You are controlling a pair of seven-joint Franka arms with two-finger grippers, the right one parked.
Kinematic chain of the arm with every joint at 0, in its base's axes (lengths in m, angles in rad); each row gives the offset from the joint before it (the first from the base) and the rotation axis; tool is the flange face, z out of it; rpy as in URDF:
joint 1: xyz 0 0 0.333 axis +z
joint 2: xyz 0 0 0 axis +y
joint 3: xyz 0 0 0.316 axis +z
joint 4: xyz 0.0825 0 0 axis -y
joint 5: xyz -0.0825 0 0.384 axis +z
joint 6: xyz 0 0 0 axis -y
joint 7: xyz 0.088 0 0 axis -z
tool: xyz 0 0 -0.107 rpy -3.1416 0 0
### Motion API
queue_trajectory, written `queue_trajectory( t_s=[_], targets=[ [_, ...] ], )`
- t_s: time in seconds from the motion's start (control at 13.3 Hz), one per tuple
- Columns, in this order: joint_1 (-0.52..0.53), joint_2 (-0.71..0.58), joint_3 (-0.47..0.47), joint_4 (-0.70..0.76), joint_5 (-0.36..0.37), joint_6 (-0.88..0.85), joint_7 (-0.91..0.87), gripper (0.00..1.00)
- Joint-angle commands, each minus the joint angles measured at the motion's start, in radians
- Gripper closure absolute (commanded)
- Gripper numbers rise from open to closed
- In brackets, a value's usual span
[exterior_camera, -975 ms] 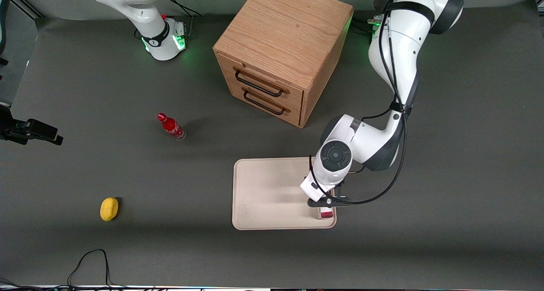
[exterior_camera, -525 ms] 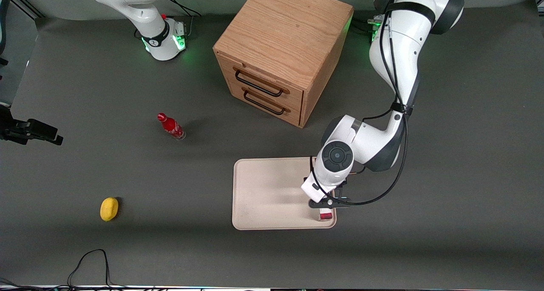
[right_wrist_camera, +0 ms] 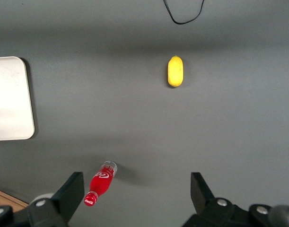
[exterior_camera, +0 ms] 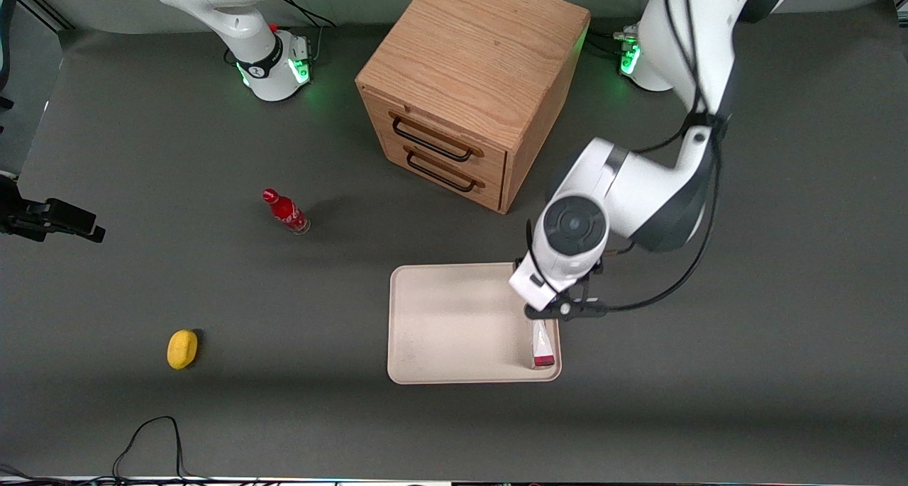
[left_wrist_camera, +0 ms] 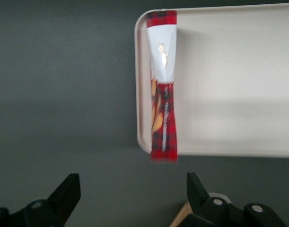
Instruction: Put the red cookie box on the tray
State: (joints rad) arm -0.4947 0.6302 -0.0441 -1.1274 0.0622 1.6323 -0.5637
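Note:
The red cookie box (exterior_camera: 543, 348) (left_wrist_camera: 163, 94) rests on the cream tray (exterior_camera: 454, 323) (left_wrist_camera: 229, 94), on its narrow long side. It lies along the tray's rim toward the working arm's end of the table. My left gripper (exterior_camera: 562, 308) (left_wrist_camera: 132, 189) hangs above the tray's edge, higher than the box and a little farther from the front camera. It is open, both black fingers (left_wrist_camera: 68, 189) stand wide apart, and nothing is between them. In the right wrist view only one end of the tray (right_wrist_camera: 9, 99) shows.
A wooden drawer cabinet (exterior_camera: 468, 81) stands farther from the front camera than the tray. A small red bottle (exterior_camera: 285, 211) (right_wrist_camera: 100, 183) and a yellow fruit (exterior_camera: 182, 348) (right_wrist_camera: 175, 71) lie toward the parked arm's end. A black cable (exterior_camera: 152, 429) loops at the table's near edge.
My gripper has lifted off the box and drawn away from the front camera. The box stays where it was on the tray.

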Motion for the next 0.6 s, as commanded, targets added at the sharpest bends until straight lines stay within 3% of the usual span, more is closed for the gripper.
queue_trajectory(
  t_s=[0.0, 0.3, 0.53],
  targets=[
    [-0.001, -0.165, 0.004, -0.043, 0.007, -0.116, 0.004, 0.00],
    [0.033, -0.346, 0.007, -0.138, -0.001, -0.158, 0.028, 0.00],
    [0.146, -0.504, 0.010, -0.296, -0.036, -0.149, 0.181, 0.00]
  ],
)
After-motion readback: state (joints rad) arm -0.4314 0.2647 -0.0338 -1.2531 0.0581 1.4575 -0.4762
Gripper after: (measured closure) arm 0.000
